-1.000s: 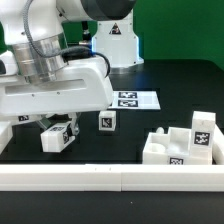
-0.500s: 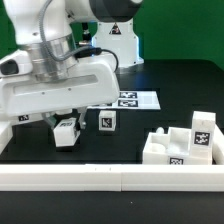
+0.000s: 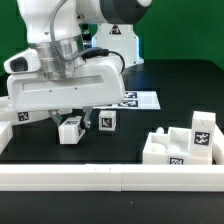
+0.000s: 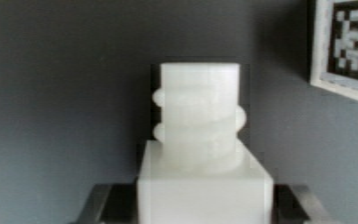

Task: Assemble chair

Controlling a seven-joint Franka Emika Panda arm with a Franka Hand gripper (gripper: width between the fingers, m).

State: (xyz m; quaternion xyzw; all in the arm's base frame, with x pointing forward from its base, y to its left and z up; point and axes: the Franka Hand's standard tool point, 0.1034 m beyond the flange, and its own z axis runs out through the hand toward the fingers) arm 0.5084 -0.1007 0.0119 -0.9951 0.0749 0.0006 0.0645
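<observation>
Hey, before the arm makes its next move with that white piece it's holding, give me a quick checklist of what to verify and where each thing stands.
1. Grip: white pegged part sits between the fingers of the hand: ok.
2. Held part lifted clear of the table: cannot tell.
3. Gap between held part and tagged cube: ok, though narrow.
4. The part-built chair on the exterior view's right stands free of the arm: ok.
5. Peg lined up with a socket on the chair: not yet.
</observation>
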